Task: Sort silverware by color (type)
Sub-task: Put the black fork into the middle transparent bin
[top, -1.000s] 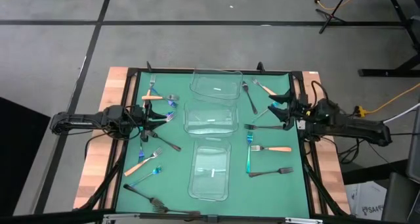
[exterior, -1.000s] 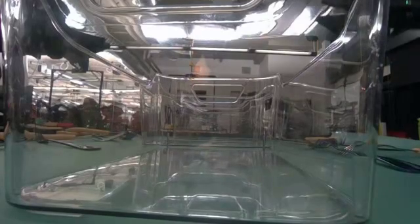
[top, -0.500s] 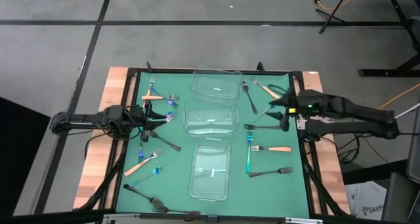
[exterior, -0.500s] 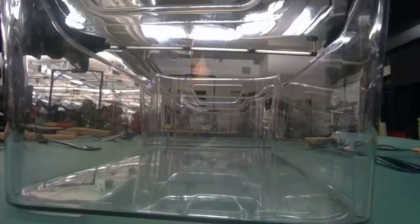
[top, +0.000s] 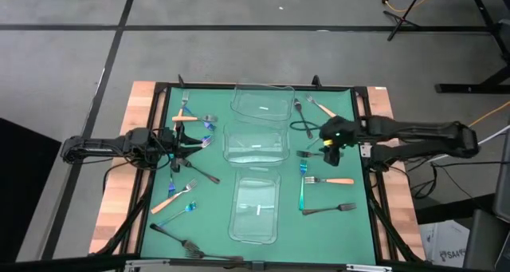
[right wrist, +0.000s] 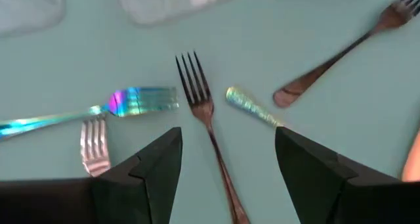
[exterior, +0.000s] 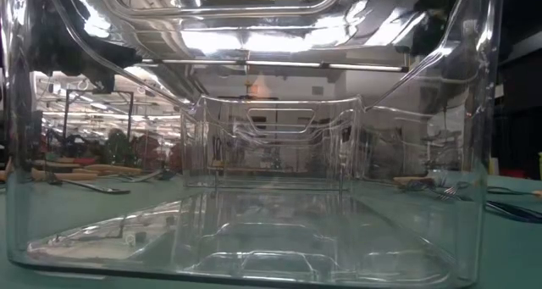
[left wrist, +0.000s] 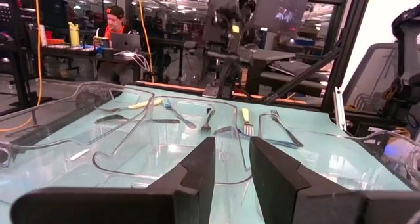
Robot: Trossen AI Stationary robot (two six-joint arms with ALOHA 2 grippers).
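A: What lies nearest, at the bench's front edge?

B: A dark fork (top: 182,242) lies on the green mat (top: 207,216), with a clear tub (top: 255,208) beside it, so close to the low camera that it fills that whole view. On the right side, a dark fork (top: 328,210) and an orange-handled fork (top: 328,180) lie flat, a teal fork (top: 302,194) just beside them.

A: And the middle?

B: A second tub (top: 255,142) sits at the centre. The right tool (top: 327,141) hangs over the mat just right of it, fingers partly open. Its wrist camera looks down on a dark fork (right wrist: 209,119) between the fingers, a teal fork (right wrist: 92,112) and silver tines (right wrist: 94,147) to one side, a shiny handle tip (right wrist: 252,106) and another dark fork (right wrist: 341,50) to the other. It grips nothing.

A: The left arm?

B: It waits at the left edge, the left tool (top: 191,138) slightly parted and gripping nothing, near an orange-handled fork (top: 185,117) and more scattered forks (top: 179,194).

A: Farther back?

B: A third tub (top: 261,101) is at the rear, and two forks (top: 311,111) lie right of it. The mat lies on a wooden bench (top: 119,184) in a black frame, on grey floor (top: 239,57).

A: The room?

B: The left wrist view shows a workshop beyond the bench: metal stands, a screen, and a person (left wrist: 113,37) at a laptop. Through the tub walls everything ripples, so I cannot count forks there.
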